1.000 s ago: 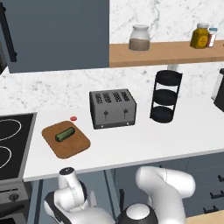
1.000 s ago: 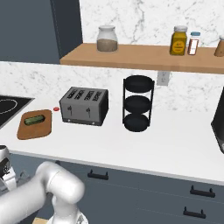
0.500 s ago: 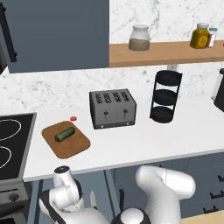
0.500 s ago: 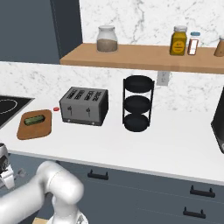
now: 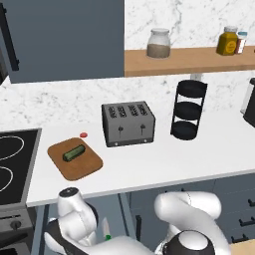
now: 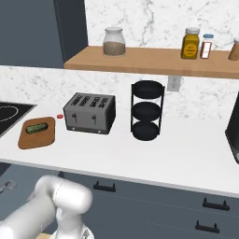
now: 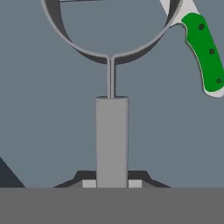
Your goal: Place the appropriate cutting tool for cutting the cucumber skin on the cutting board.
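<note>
Two fingers [image 7: 89,183] show at 6 o'clock in the hand view, pressed against either side of the peeler [image 7: 112,140]; the gripper [image 7: 112,183] is clamped on its pale grey handle. The handle runs straight up toward 12 o'clock, where a thin stem joins a wide curved metal loop. At 1 o'clock, just beside that loop, lies the knife [image 7: 204,52] w/ bright green handle; whether they touch can't be told. Both sit against a flat grey-blue surface.

In the left base view the white worktop [image 5: 164,167] carries the brown cutting board [image 5: 74,159] at 9 o'clock, w/ the dark green cucumber [image 5: 73,153] lying on it. A small red dot [image 5: 83,134] sits just beyond the board. The toaster [image 5: 128,123] stands near centre, a black three-tier stand [image 5: 188,109] at 3 o'clock. A wooden shelf [image 5: 199,57] above holds a jar [image 5: 159,43]. The arm [image 5: 189,224] bends low below the worktop edge.
</note>
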